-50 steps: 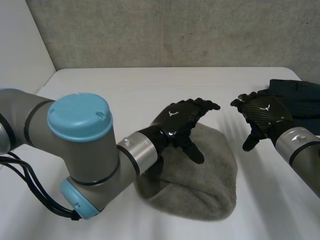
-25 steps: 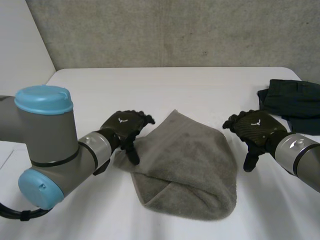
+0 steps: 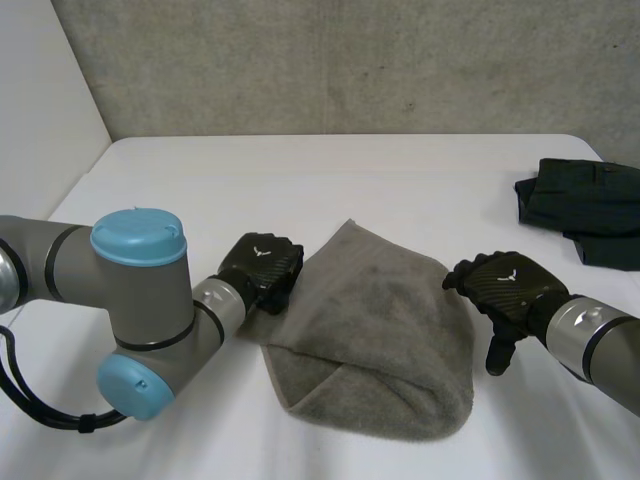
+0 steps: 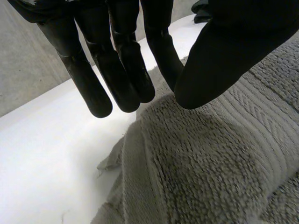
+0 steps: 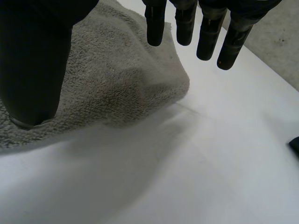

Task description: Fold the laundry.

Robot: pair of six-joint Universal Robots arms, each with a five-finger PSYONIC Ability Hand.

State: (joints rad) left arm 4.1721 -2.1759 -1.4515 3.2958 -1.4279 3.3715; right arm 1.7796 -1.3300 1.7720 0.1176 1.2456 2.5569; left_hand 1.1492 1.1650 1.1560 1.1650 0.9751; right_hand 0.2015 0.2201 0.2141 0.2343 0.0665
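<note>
Head view showed a grey towel (image 3: 375, 335) lying crumpled and partly folded over at the front middle of the white table (image 3: 300, 180). The left hand (image 3: 262, 272) was at the towel's left edge, and the right hand (image 3: 505, 292) was just beside its right edge. In the left wrist view the fingers (image 4: 124, 70) hung straight above the towel's edge, the thumb stood apart from them, and they gripped nothing. In the right wrist view the fingers (image 5: 205, 32) were also straight, over bare table, with the thumb over the towel and nothing held. A pile of dark clothes (image 3: 585, 205) lay well apart at the table's far right.
</note>
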